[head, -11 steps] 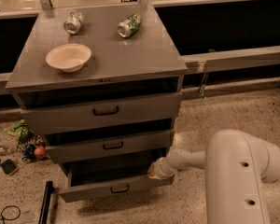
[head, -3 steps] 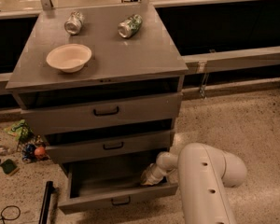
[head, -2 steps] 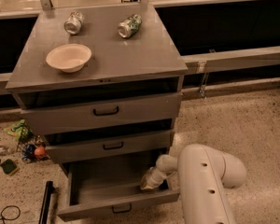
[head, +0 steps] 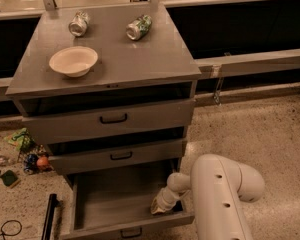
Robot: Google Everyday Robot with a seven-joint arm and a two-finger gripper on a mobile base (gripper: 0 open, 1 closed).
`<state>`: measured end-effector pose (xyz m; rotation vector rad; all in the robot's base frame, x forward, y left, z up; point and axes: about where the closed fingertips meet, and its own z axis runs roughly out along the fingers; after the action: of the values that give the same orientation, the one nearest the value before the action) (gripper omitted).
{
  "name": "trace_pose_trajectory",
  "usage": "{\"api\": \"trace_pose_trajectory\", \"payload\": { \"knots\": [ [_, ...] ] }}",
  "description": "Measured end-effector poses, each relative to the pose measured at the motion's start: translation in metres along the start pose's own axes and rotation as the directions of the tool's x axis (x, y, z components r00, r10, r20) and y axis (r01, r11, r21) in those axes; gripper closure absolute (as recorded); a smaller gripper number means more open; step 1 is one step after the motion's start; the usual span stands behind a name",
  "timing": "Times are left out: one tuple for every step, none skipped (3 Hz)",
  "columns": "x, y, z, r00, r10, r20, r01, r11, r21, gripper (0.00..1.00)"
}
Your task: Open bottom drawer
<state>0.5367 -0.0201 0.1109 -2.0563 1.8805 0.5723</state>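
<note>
While open, bottom drawer point(head: 112, 199) around claw point(head: 159, 208).

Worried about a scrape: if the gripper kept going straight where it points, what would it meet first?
Probably the floor of the bottom drawer: the gripper sits inside the open drawer, pointing downward and toward the picture's left. Depth is unclear; it may be touching.
</note>
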Motion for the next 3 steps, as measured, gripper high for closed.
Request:
{"api": "trace_pose_trajectory", "payload": {
  "knots": [
    [-0.003, -0.001, -0.011, 1.000, -0.008, 0.002, 0.008, 0.9994, 0.035, 1.00],
    [-0.012, -0.008, -0.061, 0.999, -0.032, 0.009, 0.030, 0.9830, 0.181, 1.00],
    [-0.011, -0.008, -0.103, 0.999, -0.039, 0.036, 0.026, 0.9544, 0.297, 1.00]
  ]
}}
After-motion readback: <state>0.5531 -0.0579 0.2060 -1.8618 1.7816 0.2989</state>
